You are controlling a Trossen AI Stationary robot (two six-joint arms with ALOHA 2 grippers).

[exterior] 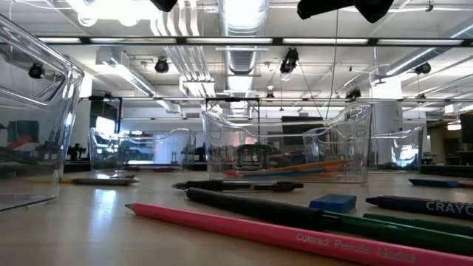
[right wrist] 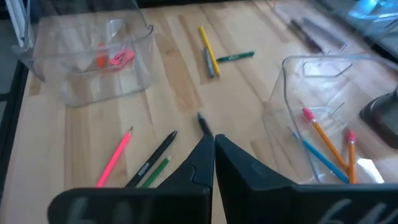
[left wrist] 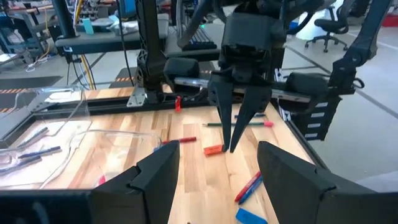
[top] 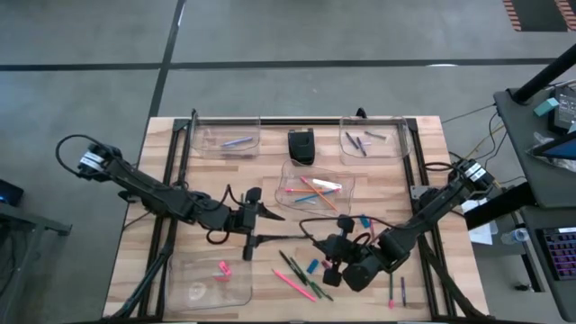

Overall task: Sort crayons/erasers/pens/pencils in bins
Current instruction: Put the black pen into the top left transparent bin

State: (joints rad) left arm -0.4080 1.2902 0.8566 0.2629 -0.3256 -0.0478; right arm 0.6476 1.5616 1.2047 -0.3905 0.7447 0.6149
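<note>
Both grippers hang above the table's middle, facing each other. My left gripper (top: pixel 270 214) is open, and its fingers (left wrist: pixel 155 180) frame my right gripper (left wrist: pixel 232 148). My right gripper (top: pixel 317 238) is shut, with a thin dark stick's tip (right wrist: pixel 201 121) showing on the table past its fingertips. Pencils (top: pixel 301 279), a blue eraser (exterior: pixel 332 202) and a crayon (exterior: pixel 429 205) lie on the table below. Two pens (top: pixel 396 290) lie near the front right. The four bins are far left (top: pixel 229 139), far right (top: pixel 373 142), middle (top: pixel 315 187) with pencils, and near left (top: pixel 209 279) with pink erasers. My right gripper holds nothing between its two fingers. Only the stick's short end (right wrist: pixel 201 121) shows on the table beyond the fingertips; the fingers (right wrist: pixel 242 165) hide the rest, so I cannot tell pen from crayon. The fingers slant downward, and the stick lies on the table.
A small black box (top: pixel 301 147) stands between the two far bins. A yellow pencil (right wrist: pixel 208 43) and a green marker (right wrist: pixel 235 56) lie between the arms. A red crayon (left wrist: pixel 213 149) and a red-and-blue pair (left wrist: pixel 249 185) lie under the grippers. Black frame rails (top: pixel 171 180) run along both sides.
</note>
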